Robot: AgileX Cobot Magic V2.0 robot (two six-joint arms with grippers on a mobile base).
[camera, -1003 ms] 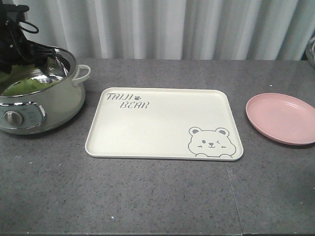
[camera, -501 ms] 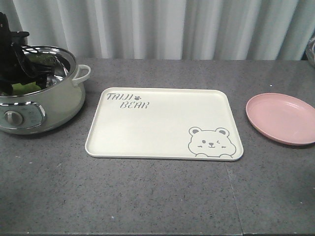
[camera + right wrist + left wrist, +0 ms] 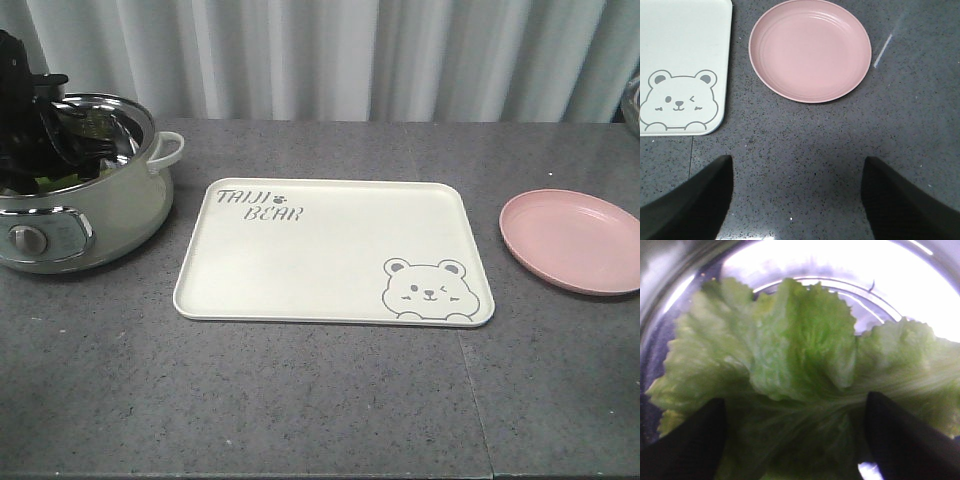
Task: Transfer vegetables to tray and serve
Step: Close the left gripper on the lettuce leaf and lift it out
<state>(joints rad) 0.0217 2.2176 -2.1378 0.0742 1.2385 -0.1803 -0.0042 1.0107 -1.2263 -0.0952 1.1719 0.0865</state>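
The vegetables, one crinkled green lettuce leaf [image 3: 800, 345], lie inside the steel pot [image 3: 110, 205] at the table's far left. My left gripper [image 3: 795, 399] is down in the pot, open, its two dark fingers spread wide with the leaf lying between and under them. In the front view the black left arm [image 3: 35, 130] hides most of the leaf; only a sliver of green [image 3: 45, 183] shows. The cream tray [image 3: 330, 250] with the bear drawing lies mid-table. My right gripper [image 3: 797, 162] hovers open over bare table, short of the pink plate [image 3: 810, 50].
The pot has a side handle [image 3: 168, 150] facing the tray and a control knob [image 3: 30, 240] in front. The pink plate [image 3: 572, 240] sits right of the tray. The tray's bear corner [image 3: 680, 100] shows left in the right wrist view. Grey curtains hang behind.
My left arm has dropped lower into the pot and shifted slightly right, now covering the lettuce in the front view. Tray and plate have not moved.
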